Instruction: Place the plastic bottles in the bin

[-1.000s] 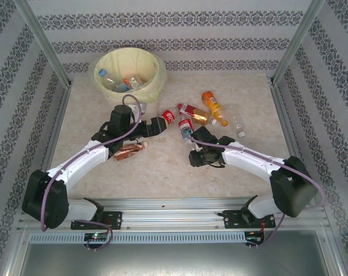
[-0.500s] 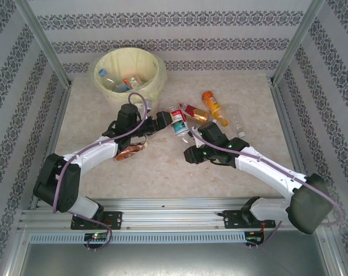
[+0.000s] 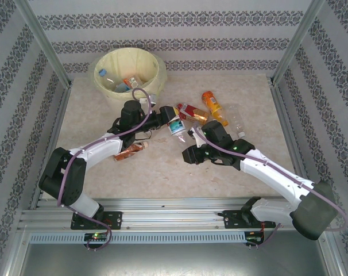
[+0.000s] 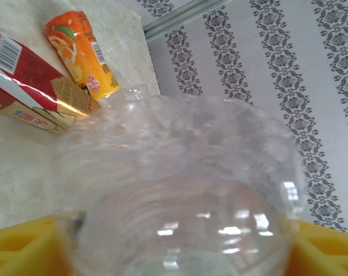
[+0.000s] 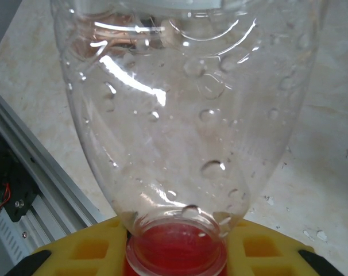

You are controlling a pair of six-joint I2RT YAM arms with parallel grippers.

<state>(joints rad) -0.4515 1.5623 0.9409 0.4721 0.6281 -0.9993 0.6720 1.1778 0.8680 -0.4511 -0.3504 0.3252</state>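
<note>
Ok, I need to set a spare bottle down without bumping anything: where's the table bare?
Bare: the near middle of the table, ahead of the front rail, and the far right corner behind the orange bottle. Crowded: centre, where left gripper is closing on the base of the clear bottle that right gripper clamps, beside loose bottles.

"What's round the table [image 3: 162, 178]?"
"Wallpaper [image 3: 180, 23] on three sides, pale grey with bands of dark damask. Metal posts [image 3: 43, 43] stand at the far corners."
"And the top itself?"
"Cream, marble-veined, evenly lit. An aluminium rail [image 3: 174, 208] runs along the near edge."
</note>
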